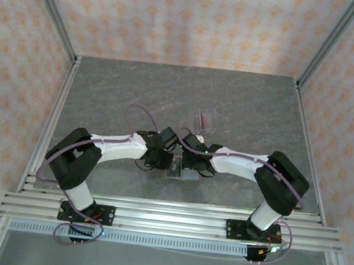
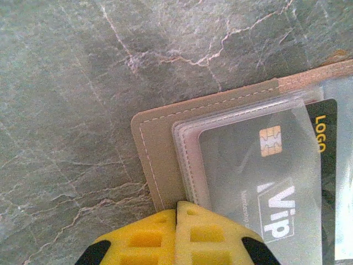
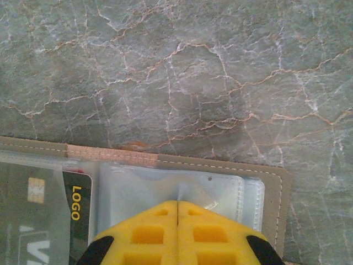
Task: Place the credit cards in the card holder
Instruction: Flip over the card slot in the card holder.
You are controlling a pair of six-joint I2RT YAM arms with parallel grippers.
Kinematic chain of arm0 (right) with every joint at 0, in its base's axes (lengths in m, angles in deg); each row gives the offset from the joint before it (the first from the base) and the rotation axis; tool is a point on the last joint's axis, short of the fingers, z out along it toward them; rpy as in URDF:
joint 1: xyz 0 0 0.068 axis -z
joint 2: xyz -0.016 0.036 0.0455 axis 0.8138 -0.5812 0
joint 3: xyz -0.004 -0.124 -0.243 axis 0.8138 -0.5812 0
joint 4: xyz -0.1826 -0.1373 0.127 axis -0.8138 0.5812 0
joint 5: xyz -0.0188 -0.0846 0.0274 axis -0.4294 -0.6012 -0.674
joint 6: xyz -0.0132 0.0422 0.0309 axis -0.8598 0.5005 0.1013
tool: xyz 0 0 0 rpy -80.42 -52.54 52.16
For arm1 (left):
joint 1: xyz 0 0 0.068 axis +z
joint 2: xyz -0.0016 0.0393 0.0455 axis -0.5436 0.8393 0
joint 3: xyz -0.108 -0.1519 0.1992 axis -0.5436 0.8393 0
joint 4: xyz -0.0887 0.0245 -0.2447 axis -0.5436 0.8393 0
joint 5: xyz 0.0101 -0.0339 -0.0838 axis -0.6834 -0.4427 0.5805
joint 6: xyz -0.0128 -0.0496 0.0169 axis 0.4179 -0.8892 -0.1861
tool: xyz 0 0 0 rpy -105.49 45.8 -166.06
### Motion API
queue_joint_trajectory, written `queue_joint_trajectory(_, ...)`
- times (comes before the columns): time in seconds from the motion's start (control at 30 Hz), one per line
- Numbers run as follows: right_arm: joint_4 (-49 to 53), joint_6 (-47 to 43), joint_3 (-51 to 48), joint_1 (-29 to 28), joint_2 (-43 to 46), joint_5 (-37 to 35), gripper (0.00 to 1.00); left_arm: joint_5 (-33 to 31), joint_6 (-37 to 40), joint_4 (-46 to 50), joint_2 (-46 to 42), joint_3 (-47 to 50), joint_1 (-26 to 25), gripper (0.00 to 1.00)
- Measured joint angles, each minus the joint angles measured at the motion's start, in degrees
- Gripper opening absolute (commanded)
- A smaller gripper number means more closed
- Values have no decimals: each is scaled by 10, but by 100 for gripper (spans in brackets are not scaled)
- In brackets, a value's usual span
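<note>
"LOGO", "ViP" on credit card (image 2: 259, 182)

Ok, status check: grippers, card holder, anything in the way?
Left gripper shut at edge of card holder. Right gripper shut over its clear sleeve. Holder open flat, one dark card sleeved. Clear rack stands apart behind.

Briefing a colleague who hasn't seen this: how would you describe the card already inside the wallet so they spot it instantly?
On the grey marble table, find the open tan card holder at the near middle. Under its left clear sleeve lies the dark card: gold chip, white VIP, yellow LOGO, unlike the reddish cards in the rack behind.
</note>
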State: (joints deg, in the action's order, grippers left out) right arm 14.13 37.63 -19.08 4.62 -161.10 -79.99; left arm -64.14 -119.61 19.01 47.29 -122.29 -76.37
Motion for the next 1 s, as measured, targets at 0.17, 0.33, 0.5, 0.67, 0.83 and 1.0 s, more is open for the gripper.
queue_joint_trajectory(0.17,20,0,8,0,1,0,0,1,0,-2,0,1,0,0)
queue_joint_trajectory(0.33,47,3,26,0,5,18,0,9,-1,-6,-1,3,5,0)
queue_joint_trajectory(0.5,45,24,31,0,8,50,6,19,-6,-14,-2,7,9,0)
queue_joint_trajectory(0.67,23,59,31,0,8,86,18,24,-14,-18,-3,10,11,0)
queue_joint_trajectory(0.83,-37,91,31,0,8,118,24,25,-25,-28,-5,15,10,0)
queue_joint_trajectory(1.0,-62,112,30,2,8,132,28,26,-33,-36,-9,22,11,0)
